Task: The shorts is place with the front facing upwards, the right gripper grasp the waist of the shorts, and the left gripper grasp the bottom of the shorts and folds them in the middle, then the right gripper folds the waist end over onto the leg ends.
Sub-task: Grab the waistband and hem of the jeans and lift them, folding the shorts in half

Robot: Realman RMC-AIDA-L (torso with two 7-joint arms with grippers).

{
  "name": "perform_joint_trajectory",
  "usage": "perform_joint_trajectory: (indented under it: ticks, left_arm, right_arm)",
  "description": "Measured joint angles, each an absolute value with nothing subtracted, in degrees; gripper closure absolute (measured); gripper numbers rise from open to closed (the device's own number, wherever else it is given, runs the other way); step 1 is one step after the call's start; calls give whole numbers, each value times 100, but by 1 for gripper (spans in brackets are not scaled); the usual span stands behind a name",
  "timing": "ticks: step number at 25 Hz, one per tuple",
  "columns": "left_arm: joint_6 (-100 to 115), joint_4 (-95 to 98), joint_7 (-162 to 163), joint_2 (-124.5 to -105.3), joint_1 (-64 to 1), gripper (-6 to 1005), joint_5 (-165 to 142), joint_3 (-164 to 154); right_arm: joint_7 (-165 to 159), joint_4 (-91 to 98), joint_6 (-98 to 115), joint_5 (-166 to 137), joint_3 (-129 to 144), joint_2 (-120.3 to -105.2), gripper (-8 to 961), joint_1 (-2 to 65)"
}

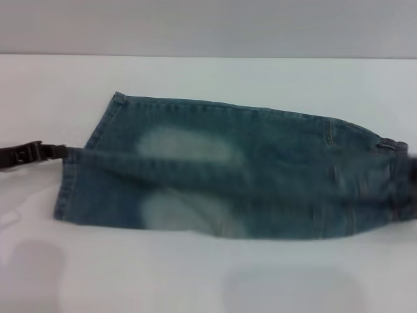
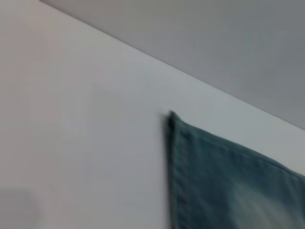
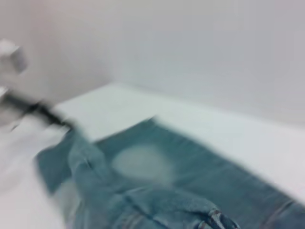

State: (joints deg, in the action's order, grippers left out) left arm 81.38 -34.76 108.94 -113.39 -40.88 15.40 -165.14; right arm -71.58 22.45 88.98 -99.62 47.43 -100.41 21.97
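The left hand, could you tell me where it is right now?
In the head view the left hand is at the table's left side, at the shorts' leg hems.

- From my left wrist I see one corner of the shorts (image 2: 228,186), blue denim lying flat on the white table (image 2: 81,138).
- A straight hem (image 2: 175,171) with a stitched seam line runs along that edge of the cloth, ending at the pointed corner.
- A pale faded patch (image 2: 259,210) shows on the denim, away from the hem.
- Beyond the table's far edge stands a plain grey wall (image 2: 205,38).
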Motion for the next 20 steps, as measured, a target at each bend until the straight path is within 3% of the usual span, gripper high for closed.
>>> perform_joint_trajectory:
  ticks: [3,10,20]
  left_arm:
    - [7834,-3530,10934,-11340,-4101,979,1636,-16514]
    - [7551,-3507,10880,-11349,-4134,979,1871,-16515]
    - [7864,-3488,10702,-11450,-4215,980,2461,-16520]
  right_arm:
    - [-7141,2300,8643,-9961,4156,-10308,954,2069]
    - [-6956,2344,7893,-9959,3934,-10734,954,2049]
    - [-6557,2358,7516,-9904,3700,-11086,954,2125]
